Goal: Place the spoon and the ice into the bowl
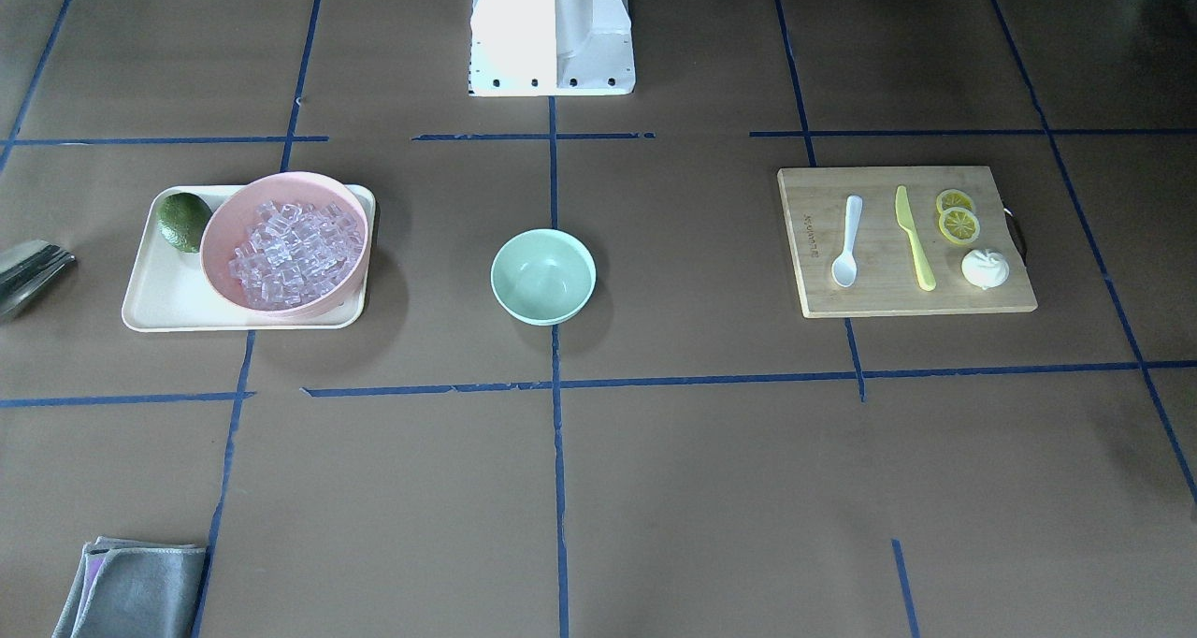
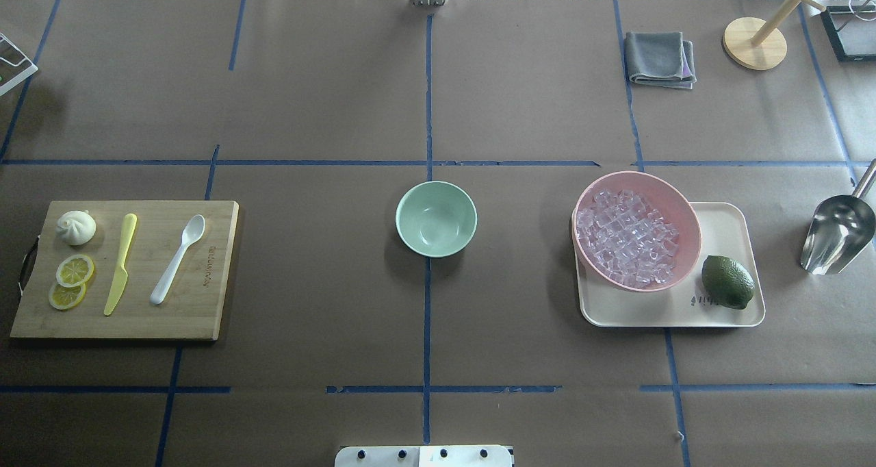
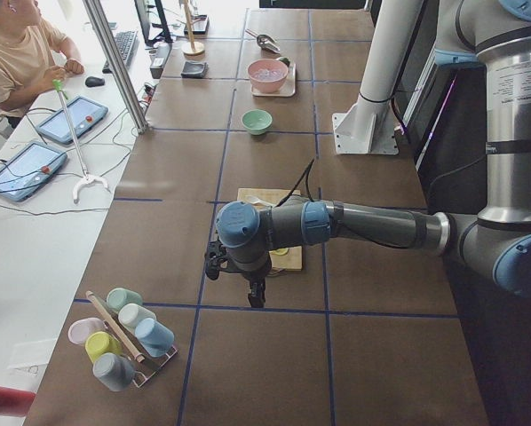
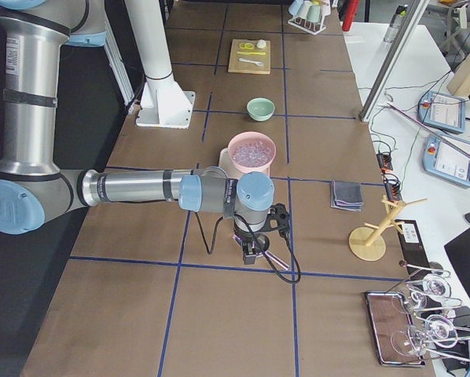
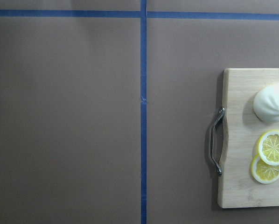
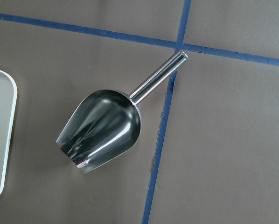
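The white spoon (image 2: 178, 258) lies on a wooden cutting board (image 2: 205, 309) at the table's left. The empty mint-green bowl (image 2: 436, 218) stands at the table's middle. Many clear ice cubes (image 2: 629, 244) fill a pink bowl (image 2: 688, 213) on the right. My left gripper (image 3: 257, 297) shows only in the exterior left view, hanging above the table just off the board's outer end. My right gripper (image 4: 251, 253) shows only in the exterior right view, above the table past the pink bowl. I cannot tell whether either is open or shut.
On the board lie a yellow-green knife (image 2: 121, 261), lemon slices (image 2: 74, 270) and a white bun (image 2: 76, 227). The pink bowl shares a cream tray (image 2: 725, 227) with a lime (image 2: 727, 282). A metal scoop (image 2: 836, 233) lies right of the tray. A grey cloth (image 2: 660, 57) lies far right.
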